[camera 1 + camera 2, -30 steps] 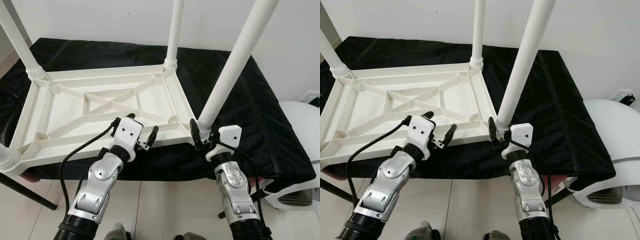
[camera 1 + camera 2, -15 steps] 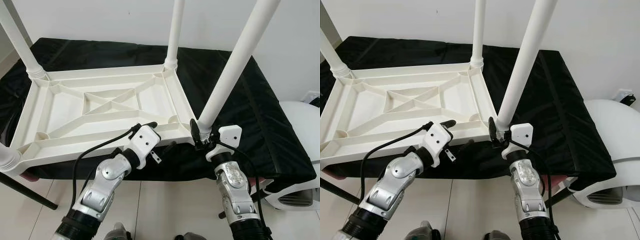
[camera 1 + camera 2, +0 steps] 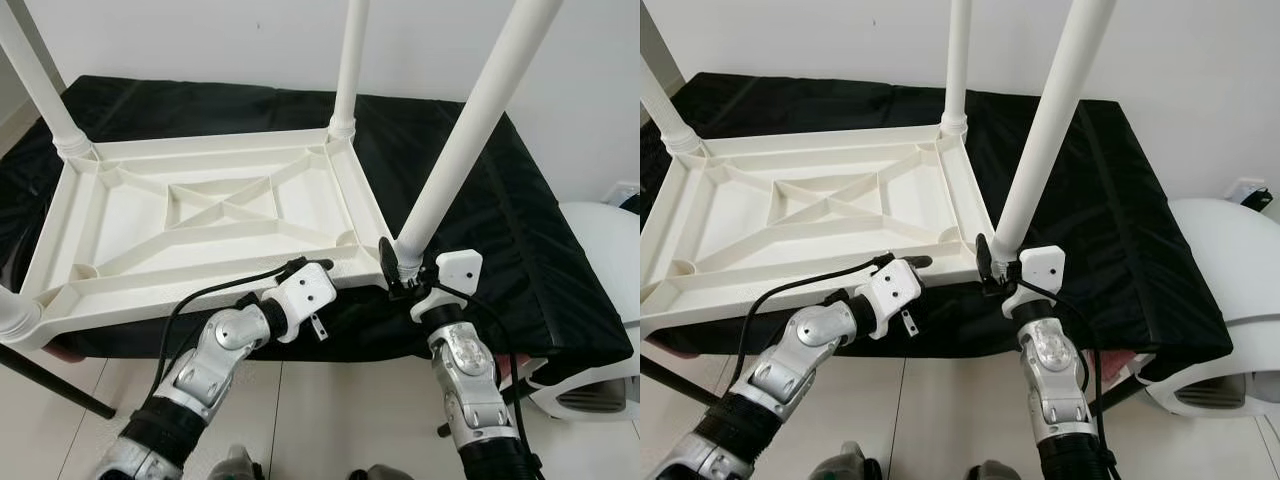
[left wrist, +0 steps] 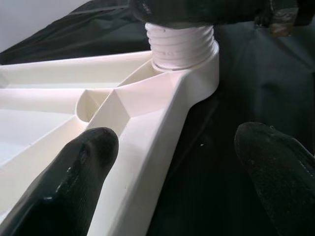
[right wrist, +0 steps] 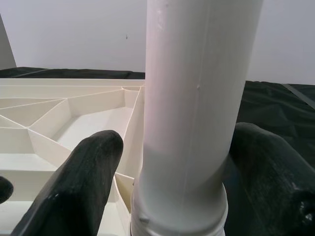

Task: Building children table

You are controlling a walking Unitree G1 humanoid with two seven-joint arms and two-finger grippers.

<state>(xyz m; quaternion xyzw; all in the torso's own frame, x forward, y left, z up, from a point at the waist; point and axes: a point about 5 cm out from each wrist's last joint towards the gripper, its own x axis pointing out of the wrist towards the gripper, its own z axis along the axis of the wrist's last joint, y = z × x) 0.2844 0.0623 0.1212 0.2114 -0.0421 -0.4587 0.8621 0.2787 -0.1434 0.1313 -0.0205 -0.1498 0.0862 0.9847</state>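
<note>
R claw round table leg

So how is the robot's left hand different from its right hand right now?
The right hand is wrapped around the bottom of a white table leg; the left hand holds nothing. In the left wrist view its fingers are spread on either side of the upside-down tabletop's rim. The right forearm stands nearly upright, while the left forearm leans in slantwise. Both hands have black fingers and sit along the tabletop's near edge.
</note>
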